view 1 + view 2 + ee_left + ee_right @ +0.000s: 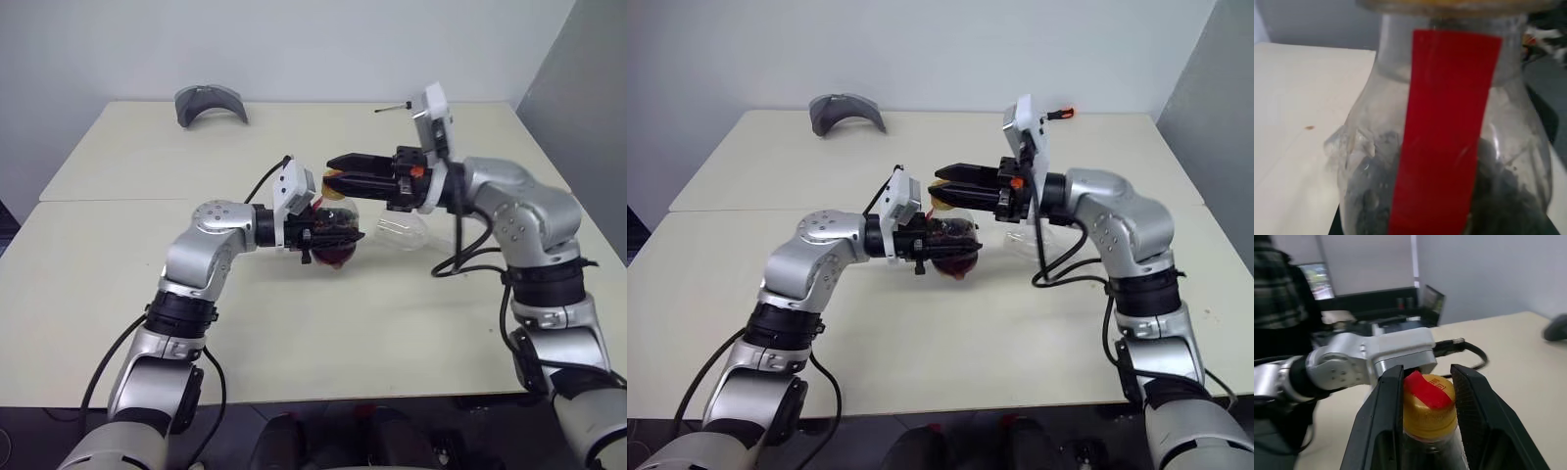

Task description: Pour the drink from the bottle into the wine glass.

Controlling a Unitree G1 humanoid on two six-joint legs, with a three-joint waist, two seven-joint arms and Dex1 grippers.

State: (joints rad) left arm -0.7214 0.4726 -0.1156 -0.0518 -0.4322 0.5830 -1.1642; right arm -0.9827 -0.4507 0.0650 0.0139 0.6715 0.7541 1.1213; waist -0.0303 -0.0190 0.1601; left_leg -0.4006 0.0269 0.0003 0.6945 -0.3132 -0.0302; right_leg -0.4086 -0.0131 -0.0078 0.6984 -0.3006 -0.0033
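Surface [118,294] carries the wine glass [407,231] just right of the bottle. Left gripper [338,235] clamps the bottle [953,245] aloft; right gripper [1426,396] has its fingers [1386,401] clamped on the cap [1429,404]. Uncapping is in hand; next comes twisting it off.

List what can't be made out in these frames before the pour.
- Wine glass: in the head views, most of its bowl shows; stem and foot are unclear.
- Bottle: the left gripper wraps its body, so the drink level is unreadable there.
- Bottle base: cut off by the left wrist view's edge.
- Cap: the right gripper flanks it; the cap's seal is hidden.
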